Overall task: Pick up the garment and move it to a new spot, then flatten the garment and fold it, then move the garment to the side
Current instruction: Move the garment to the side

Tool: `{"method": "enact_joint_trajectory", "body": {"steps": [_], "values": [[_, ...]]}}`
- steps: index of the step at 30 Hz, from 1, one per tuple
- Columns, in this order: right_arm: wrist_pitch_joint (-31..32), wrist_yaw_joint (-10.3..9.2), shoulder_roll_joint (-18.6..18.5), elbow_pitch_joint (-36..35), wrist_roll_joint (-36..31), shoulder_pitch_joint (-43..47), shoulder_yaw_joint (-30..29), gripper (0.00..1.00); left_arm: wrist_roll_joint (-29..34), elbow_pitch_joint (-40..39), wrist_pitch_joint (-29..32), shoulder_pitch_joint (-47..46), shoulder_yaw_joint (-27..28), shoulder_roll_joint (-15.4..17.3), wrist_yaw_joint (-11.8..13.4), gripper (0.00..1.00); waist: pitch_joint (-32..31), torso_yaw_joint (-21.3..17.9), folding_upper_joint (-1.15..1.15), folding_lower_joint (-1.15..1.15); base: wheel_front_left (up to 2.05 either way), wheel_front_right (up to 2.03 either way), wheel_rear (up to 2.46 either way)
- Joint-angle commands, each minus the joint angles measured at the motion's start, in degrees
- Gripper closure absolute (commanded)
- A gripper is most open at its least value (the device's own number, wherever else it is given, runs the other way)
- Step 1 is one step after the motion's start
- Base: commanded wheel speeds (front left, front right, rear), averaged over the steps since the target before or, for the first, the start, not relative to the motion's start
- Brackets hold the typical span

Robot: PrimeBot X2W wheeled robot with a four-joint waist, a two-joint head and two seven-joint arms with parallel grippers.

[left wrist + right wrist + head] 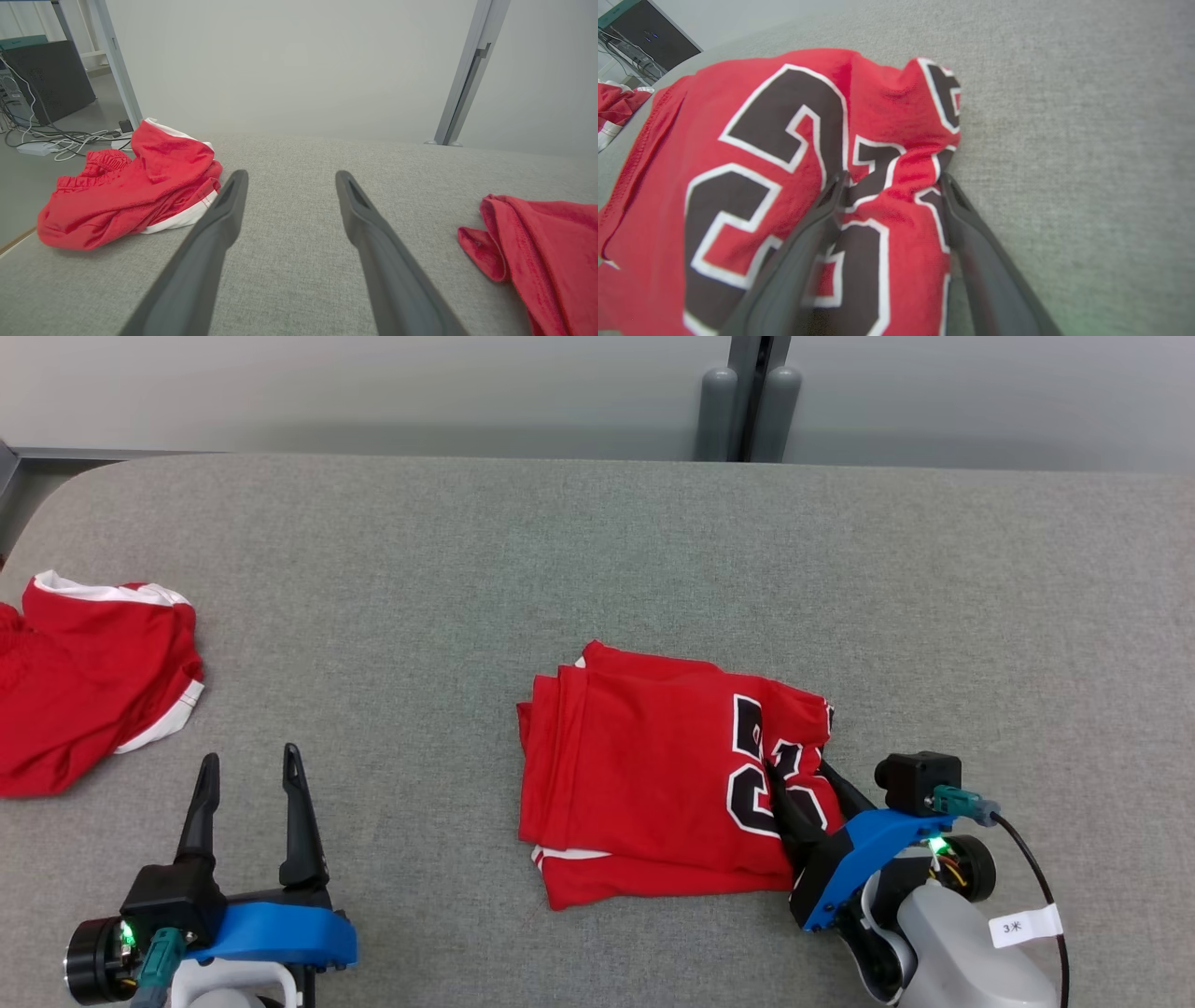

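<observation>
Grey fabric-covered table (pixel 560 551), rounded far-left corner, pale wall behind it. Folded red jersey with black, white-outlined numerals (pixel 653 775) lies near the middle of the table, slightly right of centre and toward the near edge. It is a rough rectangle of several stacked layers, with a strip of white trim showing at its near-left corner. The numerals sit on its right part, where the cloth is bunched up and no longer flat. Right gripper (pixel 798 770) reaches in from the near right, onto that bunched right edge of the jersey. Its jaws stand wide apart, and in the right wrist view the two dark fingers (pixel 817 219) flank a raised ridge of numbered cloth, not pressed shut on it. Left gripper (pixel 250 756) sits at the near left above bare table, jaws wide apart with nothing between them, well apart from the jersey. Crumpled red garment with white trim (pixel 84 700) lies at the table's far left edge, just beyond the left gripper and not touching it.
</observation>
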Motion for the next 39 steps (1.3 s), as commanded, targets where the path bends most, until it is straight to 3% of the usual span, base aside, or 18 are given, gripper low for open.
{"method": "enact_joint_trajectory", "body": {"steps": [1,4,9,19,24,31,36,39], "values": [[0.6,0.17,0.8,1.5,1.0,0.5,1.5,1.00,-0.2,0.1,-0.1,-0.6,-0.1,0.1,-0.2,0.00,0.1,0.0,0.00,0.00,0.00,0.00,0.00],[-0.6,0.15,0.5,1.8,1.8,-0.6,2.5,1.00,-0.3,0.1,-0.1,-0.6,0.1,0.1,-0.2,0.00,0.2,-0.3,0.00,0.00,0.00,0.00,0.00],[-3.0,0.10,-3.1,0.6,0.4,-5.6,3.9,1.00,-0.4,-0.8,-0.1,-1.0,0.0,0.0,-0.5,0.00,1.1,-0.9,0.00,0.00,0.00,0.00,0.00],[-3.2,0.10,-14.4,-1.1,-3.9,-20.8,7.6,1.00,1.3,-7.1,-0.1,-6.0,-0.8,0.0,-1.3,0.00,9.5,-3.2,0.00,0.00,0.00,0.00,0.00],[-1.9,0.09,-21.4,-1.6,-3.5,-28.3,8.4,1.00,2.3,-10.4,-0.1,-9.2,-0.8,0.8,-1.5,0.00,15.3,-6.3,0.00,0.00,0.00,0.00,0.00],[-1.8,0.09,-28.3,-1.4,-1.4,-34.4,8.0,1.00,3.6,-15.0,-0.1,-11.4,-0.5,2.7,-1.6,0.00,20.7,-11.9,0.00,0.00,0.00,0.00,0.00],[-1.2,0.10,-31.9,-0.5,0.6,-38.0,7.9,1.00,4.3,-18.0,-0.1,-12.1,-0.4,4.2,-1.6,0.00,23.2,-15.1,0.00,0.00,0.00,0.00,0.00],[-0.8,0.10,-32.2,0.1,1.4,-39.7,8.1,1.00,4.7,-19.6,-0.1,-11.7,-0.2,4.6,-1.2,0.00,23.8,-16.2,0.00,0.00,0.00,0.00,0.00]]}}
